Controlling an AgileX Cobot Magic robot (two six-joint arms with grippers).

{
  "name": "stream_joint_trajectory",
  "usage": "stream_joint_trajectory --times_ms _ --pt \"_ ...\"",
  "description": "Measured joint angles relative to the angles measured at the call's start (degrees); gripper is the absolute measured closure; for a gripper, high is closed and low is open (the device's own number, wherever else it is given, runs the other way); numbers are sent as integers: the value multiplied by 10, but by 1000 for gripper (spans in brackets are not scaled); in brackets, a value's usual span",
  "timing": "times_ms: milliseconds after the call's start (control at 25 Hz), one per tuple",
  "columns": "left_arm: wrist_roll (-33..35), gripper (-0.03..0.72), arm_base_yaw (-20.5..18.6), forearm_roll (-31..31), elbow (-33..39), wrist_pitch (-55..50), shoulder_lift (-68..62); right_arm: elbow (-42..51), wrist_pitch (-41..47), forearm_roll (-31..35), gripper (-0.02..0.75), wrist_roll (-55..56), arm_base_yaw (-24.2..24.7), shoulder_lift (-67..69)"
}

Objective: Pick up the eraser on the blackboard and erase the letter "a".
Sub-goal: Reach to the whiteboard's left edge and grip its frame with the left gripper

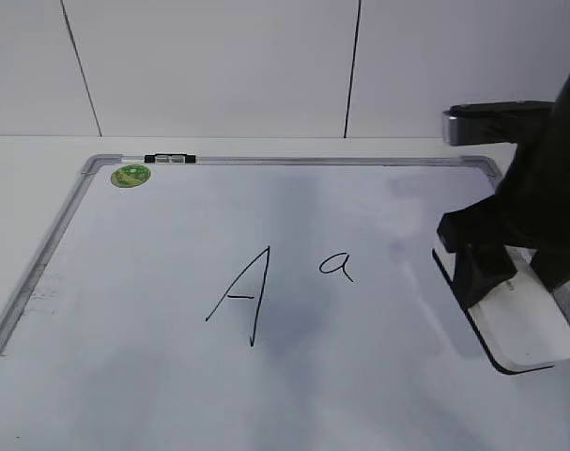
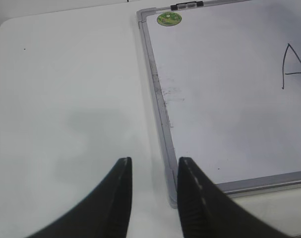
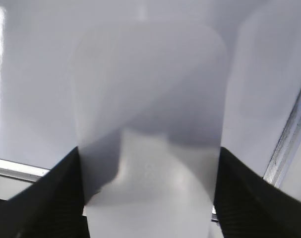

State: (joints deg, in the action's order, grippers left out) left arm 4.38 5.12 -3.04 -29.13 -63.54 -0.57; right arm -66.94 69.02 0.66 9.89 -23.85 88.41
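Observation:
The white eraser (image 1: 531,331) with its black felt underside sits low at the right edge of the blackboard (image 1: 172,263). My right gripper (image 1: 486,282) is shut on it. In the right wrist view the eraser (image 3: 150,114) fills the gap between both fingers of that gripper (image 3: 149,153). Whether the felt touches the board I cannot tell. The small letter "a" (image 1: 336,266) lies left of the eraser, apart from it. My left gripper (image 2: 155,161) stands open and holds nothing, over the bare table beside the blackboard (image 2: 229,99), near its front left corner.
A large capital A (image 1: 239,296) is drawn left of the small letter. A green sticker (image 1: 130,176) and a small black-and-clear clip (image 1: 170,159) sit at the board's far left corner. The board's grey frame (image 3: 289,134) runs close to the eraser's right.

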Motion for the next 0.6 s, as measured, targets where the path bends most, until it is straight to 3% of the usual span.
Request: stream_joint_trajectory --times_ms 160,600 --pt "0 454 0 -1 0 0 0 -21 6 -10 178 0 -24 23" --pt "9 454 0 -5 -6 15 -43 -69 8 -21 178 0 -25 70"
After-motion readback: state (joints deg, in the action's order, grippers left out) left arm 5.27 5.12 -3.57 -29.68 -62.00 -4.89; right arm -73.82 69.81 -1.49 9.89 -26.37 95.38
